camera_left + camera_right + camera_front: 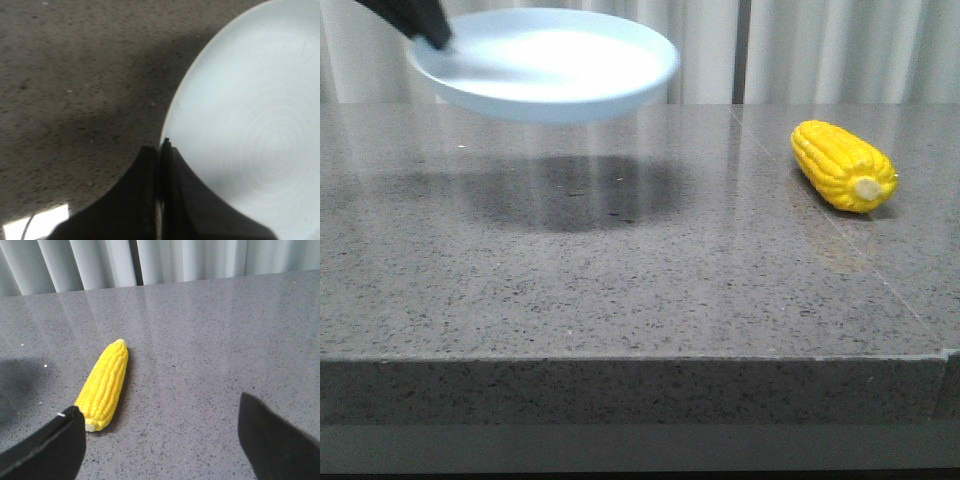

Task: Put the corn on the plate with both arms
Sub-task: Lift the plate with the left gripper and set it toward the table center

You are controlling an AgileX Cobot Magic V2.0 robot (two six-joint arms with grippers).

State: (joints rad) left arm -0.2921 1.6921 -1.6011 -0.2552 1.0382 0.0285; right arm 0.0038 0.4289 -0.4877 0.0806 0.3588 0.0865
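The pale blue-white plate [560,62] hangs in the air above the table at the back left, casting a shadow below it. My left gripper [420,25] is shut on the plate's rim; in the left wrist view its black fingers [161,150] pinch the rim of the plate [250,125]. The yellow corn [842,165] lies on the table at the right, its pale stub end toward the front. In the right wrist view my right gripper [160,425] is open and empty above the table, with the corn [104,385] just beyond one finger, apart from it.
The grey speckled stone table [620,290] has its front edge near the camera. Pale curtains [820,50] hang behind the table. A seam in the tabletop [840,240] runs under the corn.
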